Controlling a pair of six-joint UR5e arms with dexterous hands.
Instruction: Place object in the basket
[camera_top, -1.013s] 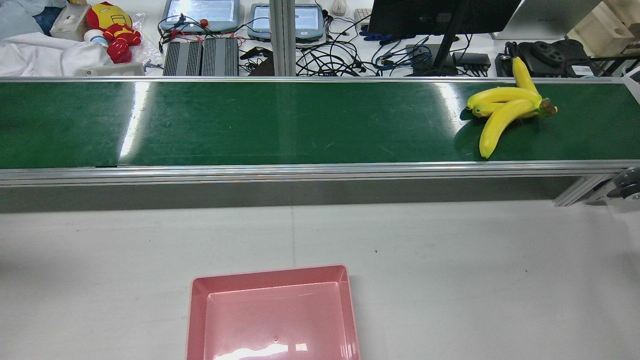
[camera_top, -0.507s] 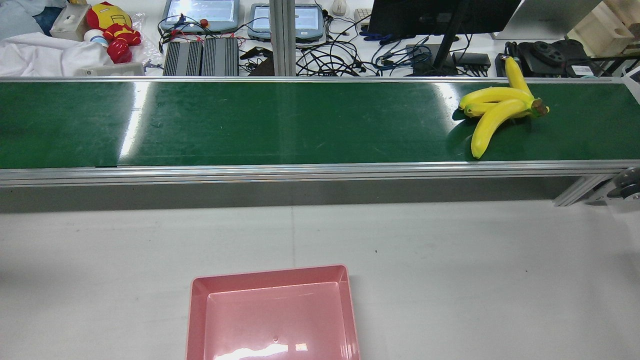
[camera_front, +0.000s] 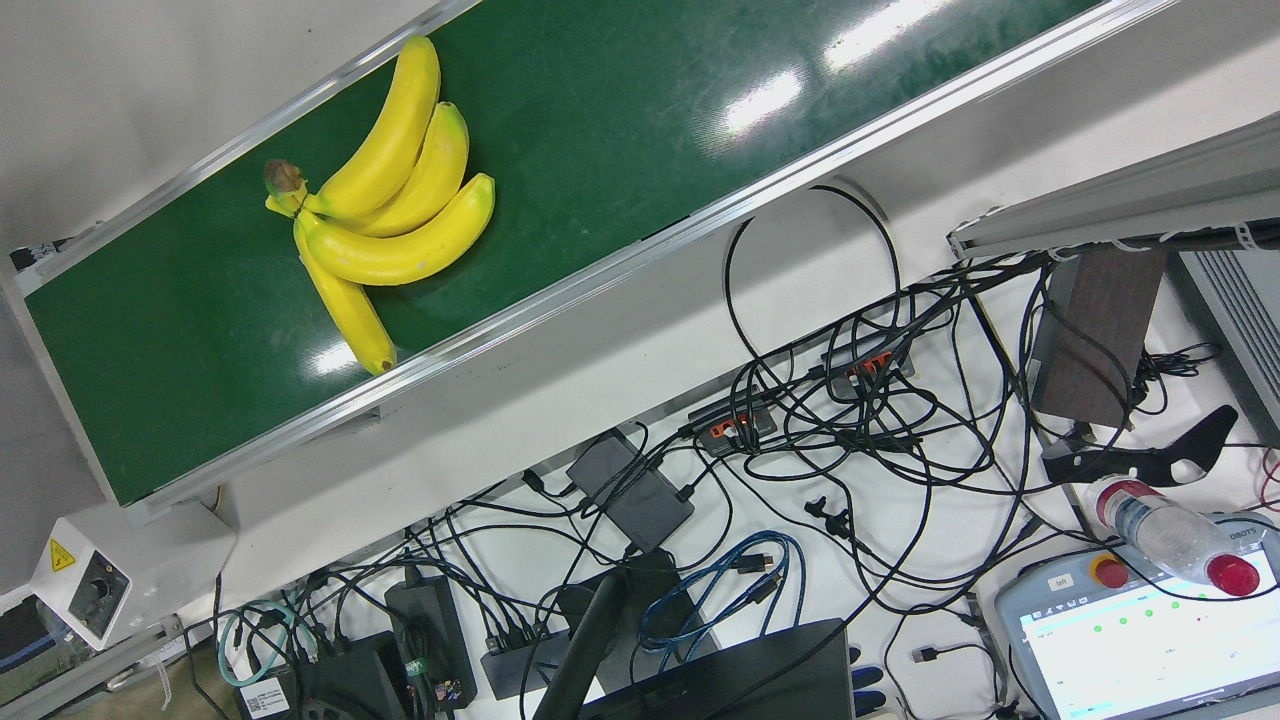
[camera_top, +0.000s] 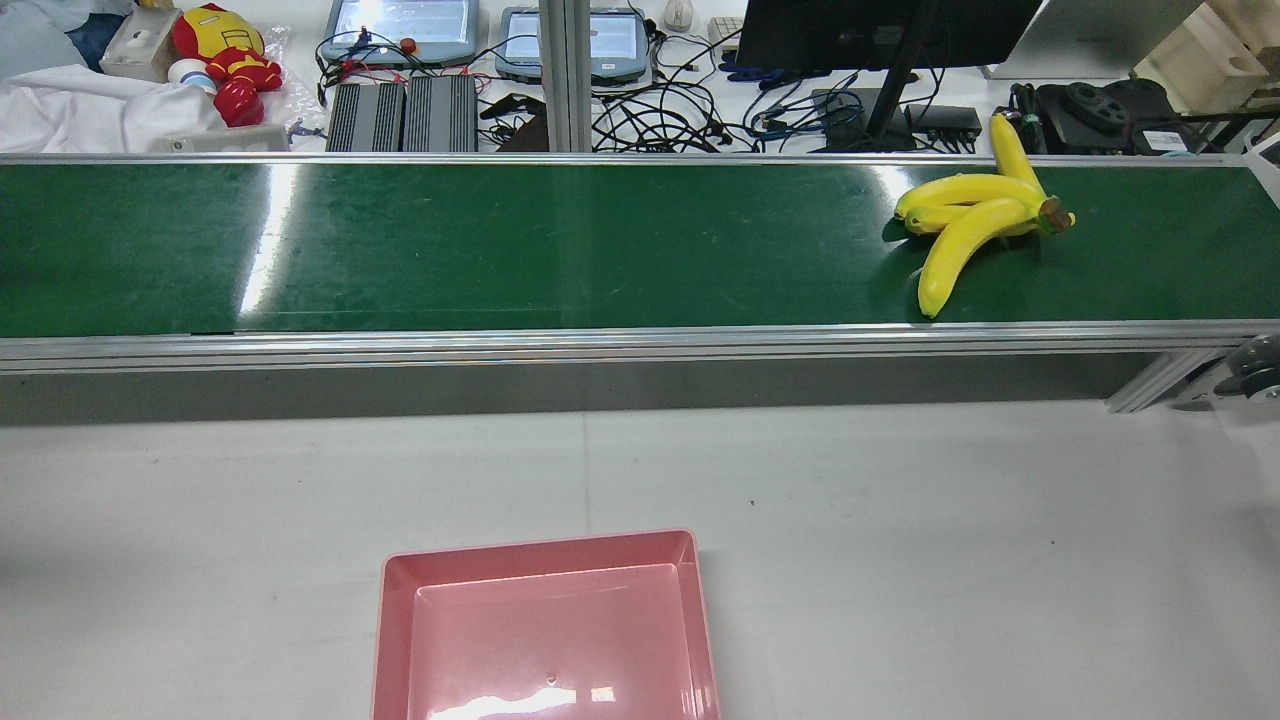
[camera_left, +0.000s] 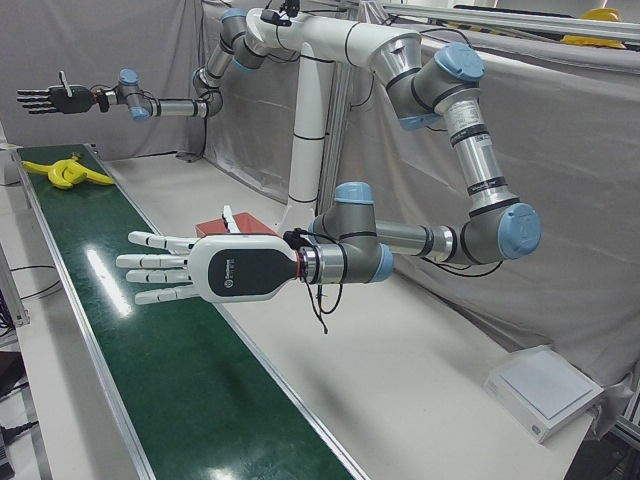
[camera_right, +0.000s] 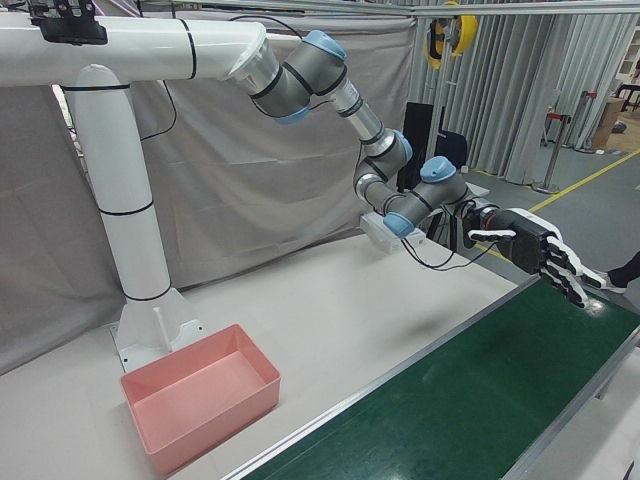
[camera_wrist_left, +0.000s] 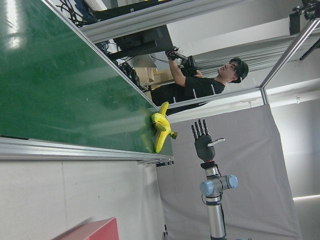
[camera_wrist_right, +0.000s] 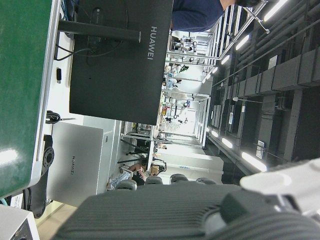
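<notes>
A: What changed?

B: The left hand, a little, and the banana bunch. In the rear view it has slid a little toward that view's left along the green belt. Its pose is the same, with the stem pointing right and one banana's tip near the belt's near rail. So the belt is probably running and carrying it in from your right side.

A: Hands?

B: Neither one shows in the rear view. In the left-front view the left hand hovers flat over the belt with its fingers spread and nothing in it, well apart from the bunch. The right hand is at the far end, raised above the belt near the bunch, also splayed and empty. The left hand view shows the same thing: the right hand is upright, fingers apart, just past the bananas and not touching them.

A: Basket?

B: The pink basket sits on the white surface on the robot's side of the belt, with nothing in it. It's well apart from the bunch.

A: What does that mean for the task?

B: No grasp has started and the target is moving, so you'll have to time it. The right hand looks closest, so bring it down ahead of the bunch rather than chase it. If you miss, it drifts on toward the left hand.
</notes>
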